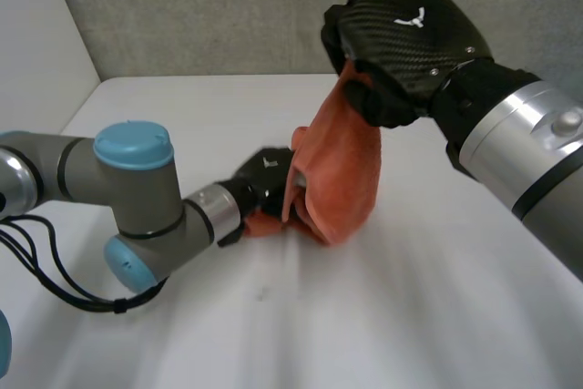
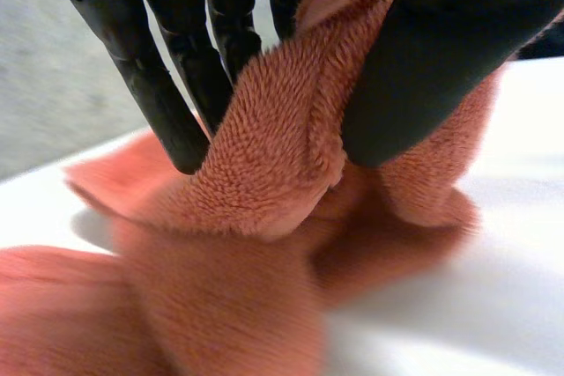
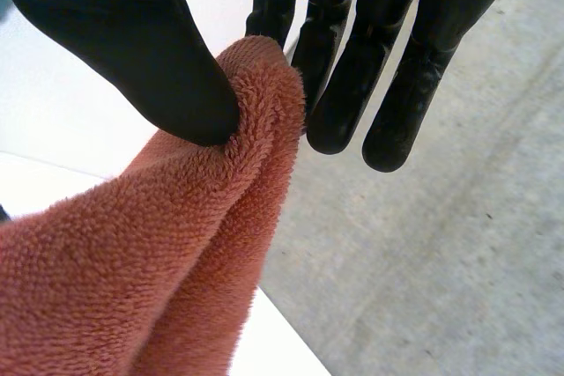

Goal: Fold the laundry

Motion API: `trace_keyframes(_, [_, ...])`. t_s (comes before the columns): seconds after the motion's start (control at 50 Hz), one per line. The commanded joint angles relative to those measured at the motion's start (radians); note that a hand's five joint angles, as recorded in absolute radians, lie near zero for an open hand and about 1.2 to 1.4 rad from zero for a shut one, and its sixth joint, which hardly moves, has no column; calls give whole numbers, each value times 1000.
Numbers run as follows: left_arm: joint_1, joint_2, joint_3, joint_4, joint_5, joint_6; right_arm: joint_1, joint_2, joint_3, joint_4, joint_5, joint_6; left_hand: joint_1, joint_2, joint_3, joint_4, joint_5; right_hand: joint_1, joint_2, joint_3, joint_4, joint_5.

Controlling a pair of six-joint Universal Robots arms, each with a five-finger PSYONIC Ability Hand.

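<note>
- White counter [image 1: 410,316] and grey wall [image 1: 200,15] are seen in the head view. An orange towel [image 1: 342,184] is held up at its top by the right hand [image 1: 405,38]. Its lower part is bunched on the counter at the left hand [image 1: 264,178].
- Left wrist view: a low fold of the towel is pinched between the left hand's thumb and fingers [image 2: 176,85]. More towel is heaped on the counter below.
- Right wrist view: the towel's top edge is clamped between thumb and fingers [image 3: 352,77]. Whether it is a corner cannot be told.
- Step judged: the towel is being lifted and opened out, with no fold made yet.
- Next move judged: the hands should be drawn apart with both pinches firm, so the towel is stretched and can be laid flat.
</note>
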Motion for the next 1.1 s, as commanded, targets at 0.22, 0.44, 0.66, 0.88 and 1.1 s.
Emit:
trace_keyframes(0.22, [16,384,-4,196,-404,-38,-141,256,-282,-43,69,86,393,427,445,437,450,447,235,215,209,249])
trace_keyframes(0.44, [-108,580,-394,162,-470,-38,-144,322,-227,-57,81,107,393,427,445,437,450,447,235,215,209,249])
trace_keyframes(0.66, [-280,412,-497,99,-472,-41,-171,346,-95,46,81,57,-422,-389,-370,-379,-365,447,235,215,209,249])
trace_keyframes(0.88, [-89,497,-419,26,-458,-36,-213,276,26,101,83,-69,-705,-671,-653,-661,-647,-606,-818,-838,-843,-804])
trace_keyframes(1.1, [120,416,-221,-58,-281,-33,-188,58,250,81,64,-77,-687,-653,-635,-644,-630,-589,-800,-820,-826,-786])
